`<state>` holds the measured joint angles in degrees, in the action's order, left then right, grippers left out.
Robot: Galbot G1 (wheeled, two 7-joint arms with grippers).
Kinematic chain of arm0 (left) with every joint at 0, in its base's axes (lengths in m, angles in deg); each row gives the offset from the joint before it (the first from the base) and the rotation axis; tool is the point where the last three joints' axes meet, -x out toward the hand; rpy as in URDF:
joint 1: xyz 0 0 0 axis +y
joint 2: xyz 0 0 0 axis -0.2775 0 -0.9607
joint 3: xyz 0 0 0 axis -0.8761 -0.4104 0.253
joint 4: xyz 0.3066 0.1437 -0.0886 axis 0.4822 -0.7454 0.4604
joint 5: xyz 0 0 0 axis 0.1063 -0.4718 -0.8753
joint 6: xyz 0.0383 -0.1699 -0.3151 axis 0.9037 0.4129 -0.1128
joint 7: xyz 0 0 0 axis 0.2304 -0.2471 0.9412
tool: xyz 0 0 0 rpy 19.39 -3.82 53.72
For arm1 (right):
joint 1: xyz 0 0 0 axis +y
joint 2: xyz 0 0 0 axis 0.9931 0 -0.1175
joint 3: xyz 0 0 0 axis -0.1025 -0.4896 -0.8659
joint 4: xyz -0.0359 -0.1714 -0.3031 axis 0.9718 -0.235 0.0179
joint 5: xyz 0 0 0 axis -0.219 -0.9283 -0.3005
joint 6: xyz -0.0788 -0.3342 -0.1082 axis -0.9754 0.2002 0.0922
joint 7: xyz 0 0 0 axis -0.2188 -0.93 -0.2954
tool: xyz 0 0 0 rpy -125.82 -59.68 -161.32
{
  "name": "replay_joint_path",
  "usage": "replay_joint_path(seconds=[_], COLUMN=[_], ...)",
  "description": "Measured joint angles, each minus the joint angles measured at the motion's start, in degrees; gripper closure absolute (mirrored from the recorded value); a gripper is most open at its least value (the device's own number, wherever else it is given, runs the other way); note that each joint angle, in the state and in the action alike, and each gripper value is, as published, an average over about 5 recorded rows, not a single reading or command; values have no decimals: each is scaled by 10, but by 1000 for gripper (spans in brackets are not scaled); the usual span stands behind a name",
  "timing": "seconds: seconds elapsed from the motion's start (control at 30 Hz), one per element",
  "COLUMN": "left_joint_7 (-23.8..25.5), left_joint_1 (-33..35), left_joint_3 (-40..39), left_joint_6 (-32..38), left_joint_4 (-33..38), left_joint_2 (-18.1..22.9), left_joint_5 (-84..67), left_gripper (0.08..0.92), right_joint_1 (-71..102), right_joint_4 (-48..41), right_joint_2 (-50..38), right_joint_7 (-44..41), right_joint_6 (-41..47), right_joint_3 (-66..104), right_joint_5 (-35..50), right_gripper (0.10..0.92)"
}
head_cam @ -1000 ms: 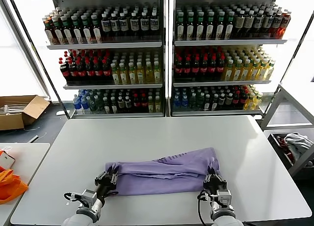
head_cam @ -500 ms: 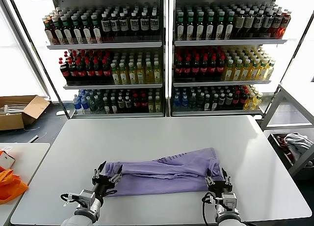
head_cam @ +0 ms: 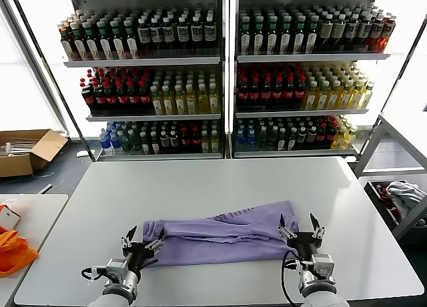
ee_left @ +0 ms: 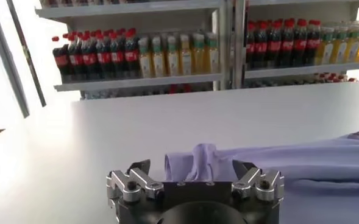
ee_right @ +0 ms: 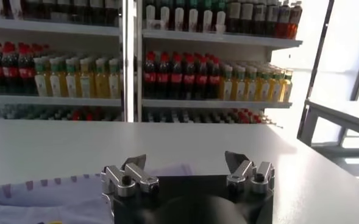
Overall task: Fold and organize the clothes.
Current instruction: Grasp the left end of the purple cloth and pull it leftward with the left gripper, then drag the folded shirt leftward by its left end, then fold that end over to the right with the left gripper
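The lavender T-shirt [head_cam: 223, 233] lies across the near half of the white table [head_cam: 220, 180], folded into a long band, its darker printed stripes showing along the top edge. Both ends sit free on the tabletop, nothing pinching them. This looks like the pause right after a lengthwise fold is laid down, with the cloth released and the next fold not yet begun.

The left gripper [head_cam: 141, 243] sits just off the shirt's left end, jaws spread wide and empty; from its own wrist view the bunched corner [ee_left: 199, 164] pokes up directly ahead, between the two fingertips but not held. The right gripper [head_cam: 298, 229] hovers at the shirt's right end, jaws equally wide apart, nothing in them; its wrist view shows the fabric edge [ee_right: 39, 198] lying off to one side rather than squarely ahead.

Next move, by the look of it: take fresh hold of the band's left end with the left gripper alone and drag the whole shirt left across the table. That calls for a clean pinch through all layers, or the fold slides apart. Behind the table, shelves of bottles [head_cam: 220, 73] stand well clear.
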<state>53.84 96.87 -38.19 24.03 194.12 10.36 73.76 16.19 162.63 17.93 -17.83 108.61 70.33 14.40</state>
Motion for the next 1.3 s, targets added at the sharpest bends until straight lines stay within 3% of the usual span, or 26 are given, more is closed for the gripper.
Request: replay_joint_path(seconds=[0.17,0.9,1.13,1.3], left_joint_7=[0,4,11,22], left_joint_1=[6,15,1,-6], left_joint_3=[1,15,63,130], left_joint_6=[-10,-10,-4,5], left_joint_4=[-5,-5,8,7], left_joint_2=[3,4,-20,-64], left_joint_5=[-14,-17,-15,-14], left_gripper=[242,864,886,886], right_joint_1=[-2,-9,-18,-26], right_joint_4=[7,18,13,11], right_joint_2=[-2,-7,-9,-7], right_joint_7=[0,1,2,2], right_joint_6=[0,-1,0,3], right_joint_3=[0,8,5,1], right_joint_5=[4,13,17,19], right_gripper=[203,203,203,203])
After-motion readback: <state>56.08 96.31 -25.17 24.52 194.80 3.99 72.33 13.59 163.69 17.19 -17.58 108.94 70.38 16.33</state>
